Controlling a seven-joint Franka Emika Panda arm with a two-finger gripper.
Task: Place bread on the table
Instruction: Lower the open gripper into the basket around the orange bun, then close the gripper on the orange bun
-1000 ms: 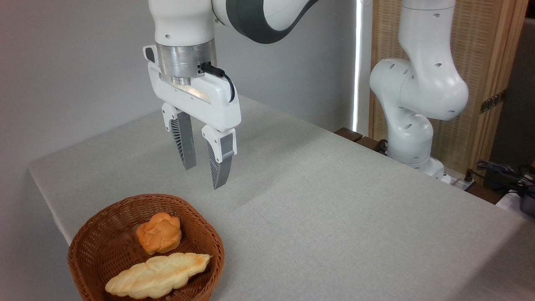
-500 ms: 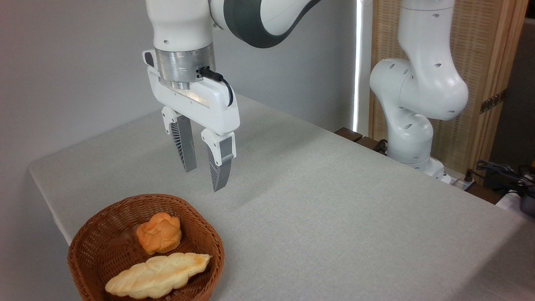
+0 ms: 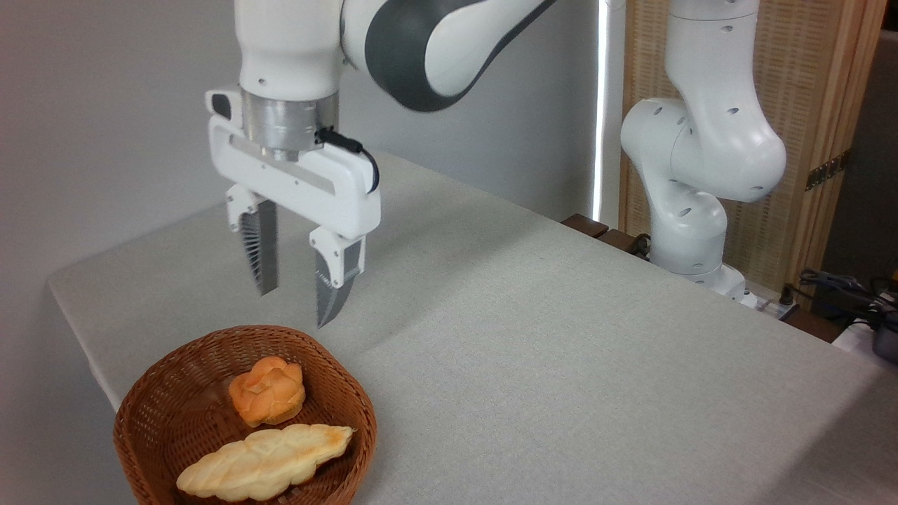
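- One robot arm (image 3: pixel 701 147) reaches in from the right, with a single gripper (image 3: pixel 295 305) hanging in the air above the far rim of the basket.
- Its two ribbed grey fingers (image 3: pixel 330 291) point straight down, spread apart and released, with nothing between them.
- One brown wicker basket (image 3: pixel 151 421) sits at the near left corner of the desk (image 3: pixel 561 365).
- Two baked pieces lie inside the basket.
- The first is the bread (image 3: pixel 267 391), a small round orange-golden knotted roll, resting towards the back of the basket, below the gripper and clear of it.
- The second is a longer pale braided loaf (image 3: pixel 263 461), lying at the front, just beside the roll.
- The grey cloth-like desk surface carries one basket only; the bread is not yet on it.
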